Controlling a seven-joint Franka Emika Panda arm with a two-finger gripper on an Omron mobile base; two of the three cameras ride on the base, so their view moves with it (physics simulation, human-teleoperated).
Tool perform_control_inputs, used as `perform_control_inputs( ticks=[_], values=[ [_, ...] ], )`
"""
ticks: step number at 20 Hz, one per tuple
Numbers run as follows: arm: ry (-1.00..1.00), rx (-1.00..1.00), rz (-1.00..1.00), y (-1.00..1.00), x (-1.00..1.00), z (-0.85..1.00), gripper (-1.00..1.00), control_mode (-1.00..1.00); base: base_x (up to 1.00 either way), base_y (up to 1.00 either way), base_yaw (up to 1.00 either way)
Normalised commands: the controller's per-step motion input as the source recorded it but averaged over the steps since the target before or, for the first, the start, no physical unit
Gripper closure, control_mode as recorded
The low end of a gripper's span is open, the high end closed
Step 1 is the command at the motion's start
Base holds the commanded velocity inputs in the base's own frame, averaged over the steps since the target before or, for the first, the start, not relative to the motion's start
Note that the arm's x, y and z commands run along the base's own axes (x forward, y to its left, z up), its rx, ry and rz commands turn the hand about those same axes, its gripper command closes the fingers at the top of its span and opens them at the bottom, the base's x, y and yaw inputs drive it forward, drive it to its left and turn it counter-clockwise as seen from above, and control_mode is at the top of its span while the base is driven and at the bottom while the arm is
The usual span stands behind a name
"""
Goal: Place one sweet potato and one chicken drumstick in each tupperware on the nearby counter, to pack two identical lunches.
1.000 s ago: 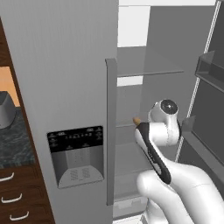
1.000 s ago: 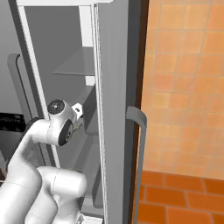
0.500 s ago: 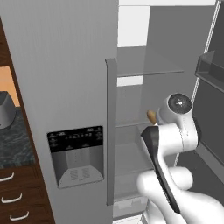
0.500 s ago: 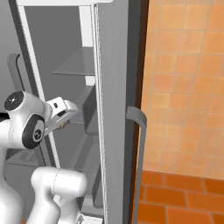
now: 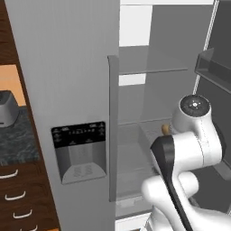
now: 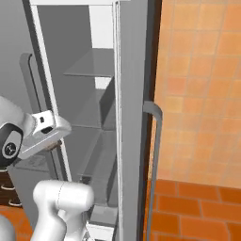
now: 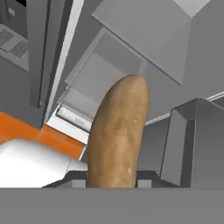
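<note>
Hand view: gripper (image 7: 111, 183) clenched on the sweet potato (image 7: 117, 135), whose long axis runs straight out beyond the fingertips, in front of the open fridge (image 5: 153, 85); the counter (image 5: 16, 140) lies far left.

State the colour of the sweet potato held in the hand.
Mottled golden-brown, seen best in the hand view: sweet potato.

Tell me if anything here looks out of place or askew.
Nothing stands out as wrong. The fridge stands open while the gripper holds a sweet potato in front of its shelves, which fits the packing job. No spill or damage shows.
</note>
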Motion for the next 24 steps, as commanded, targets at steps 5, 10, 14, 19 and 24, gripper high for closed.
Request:
perform_control_inputs(
  ticks=[5,10,14,19,24],
  values=[
    [0.0,0.0,0.0,0.0,0.0,0.0,1.0,1.0,-0.53,0.95,0.04],
    [0.0,0.0,0.0,0.0,0.0,0.0,1.0,1.0,0.22,1.0,0.02],
    [0.0,0.0,0.0,0.0,0.0,0.0,1.0,1.0,0.28,1.0,0.0],
    [0.0,0.0,0.0,0.0,0.0,0.0,1.0,1.0,0.28,1.0,0.17],
    [0.0,0.0,0.0,0.0,0.0,0.0,1.0,1.0,0.35,1.0,0.22]
  ],
)
